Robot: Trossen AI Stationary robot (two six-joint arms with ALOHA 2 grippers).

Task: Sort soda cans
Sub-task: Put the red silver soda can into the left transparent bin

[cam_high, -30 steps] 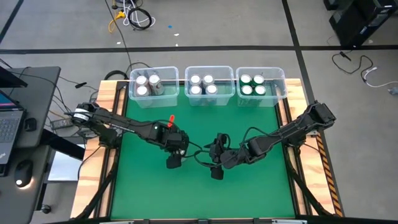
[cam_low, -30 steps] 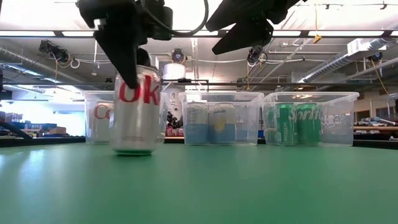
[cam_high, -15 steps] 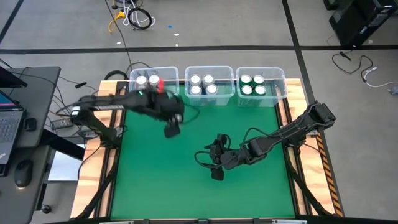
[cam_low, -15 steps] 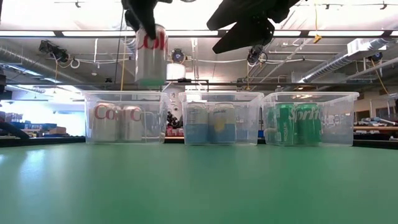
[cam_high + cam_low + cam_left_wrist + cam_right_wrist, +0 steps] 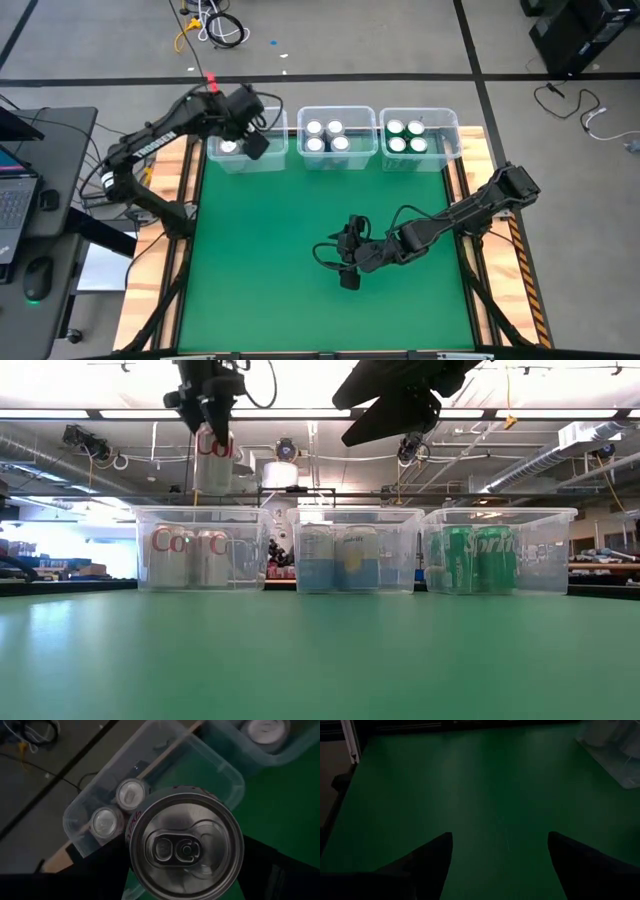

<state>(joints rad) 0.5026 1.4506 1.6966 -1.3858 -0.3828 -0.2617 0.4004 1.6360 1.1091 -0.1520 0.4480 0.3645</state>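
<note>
On the green table point(image 5: 300, 260), the left gripper point(image 5: 210, 410) grips a silver can point(image 5: 213, 460) above the left bin point(image 5: 200, 550), where it may strike cans point(image 5: 117, 807) inside; the right gripper point(image 5: 348, 262) waits open, well apart.

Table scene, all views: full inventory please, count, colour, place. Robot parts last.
Bins: three, clear plastic, in a row at the far edge of the table: left bin, middle bin, right bin.
Silver cans: in the left bin; two tops show in the left wrist view, others may be hidden.
Pale blue cans: four, middle bin.
Green cans: four, right bin.
Held can: one, silver with red lettering, in the air above the left bin.
Table: one, green mat, wooden side rails.
Left gripper: jaws closed on the held can.
Right gripper: jaws open, empty, over mid-table.
</note>
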